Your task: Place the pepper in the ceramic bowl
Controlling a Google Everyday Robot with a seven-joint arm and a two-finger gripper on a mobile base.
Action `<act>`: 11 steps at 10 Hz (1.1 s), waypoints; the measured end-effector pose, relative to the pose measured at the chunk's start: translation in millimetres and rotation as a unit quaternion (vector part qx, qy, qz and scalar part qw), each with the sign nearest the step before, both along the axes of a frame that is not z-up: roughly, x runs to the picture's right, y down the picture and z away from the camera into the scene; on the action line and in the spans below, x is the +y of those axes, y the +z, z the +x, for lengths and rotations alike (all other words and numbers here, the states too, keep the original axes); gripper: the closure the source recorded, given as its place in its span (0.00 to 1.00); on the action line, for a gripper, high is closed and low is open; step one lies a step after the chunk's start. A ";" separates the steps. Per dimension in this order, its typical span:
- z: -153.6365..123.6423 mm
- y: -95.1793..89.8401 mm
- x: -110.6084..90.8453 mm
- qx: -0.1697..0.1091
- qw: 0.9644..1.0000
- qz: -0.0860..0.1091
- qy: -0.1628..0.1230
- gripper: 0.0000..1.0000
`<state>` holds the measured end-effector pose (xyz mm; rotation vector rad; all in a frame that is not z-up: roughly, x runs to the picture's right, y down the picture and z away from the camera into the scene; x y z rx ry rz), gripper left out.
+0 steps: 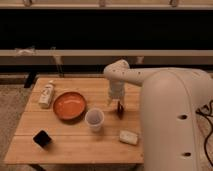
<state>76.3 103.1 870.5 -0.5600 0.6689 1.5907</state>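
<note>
The ceramic bowl (69,106) is a wide shallow orange-red dish on the left half of the wooden table (75,142). The pepper (120,109) is a small slim dark red thing on the table to the right of the bowl, just past a white cup. My gripper (116,100) hangs from the white arm directly above the pepper, very close to it. Part of the pepper is hidden by the gripper.
A white cup (94,120) stands between the bowl and the pepper. A pale rectangular block (128,137) lies near the front right. A small black cube (42,138) sits at the front left. A white bottle (47,94) lies at the far left. My white body fills the right side.
</note>
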 end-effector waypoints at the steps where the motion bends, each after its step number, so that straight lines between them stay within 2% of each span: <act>1: 3.6 1.9 3.9 -0.001 1.000 -0.004 0.000 0.35; 5: 18.0 19.4 1.5 -0.008 1.000 0.000 -0.001 0.35; 6: 21.7 35.6 1.1 -0.013 1.000 0.000 0.002 0.35; 9: 24.9 44.3 7.6 -0.016 1.000 -0.009 0.007 0.36; 10: 26.7 44.1 10.0 -0.016 1.000 -0.014 0.011 0.41; 11: 29.6 42.5 11.6 -0.016 1.000 -0.020 0.018 0.53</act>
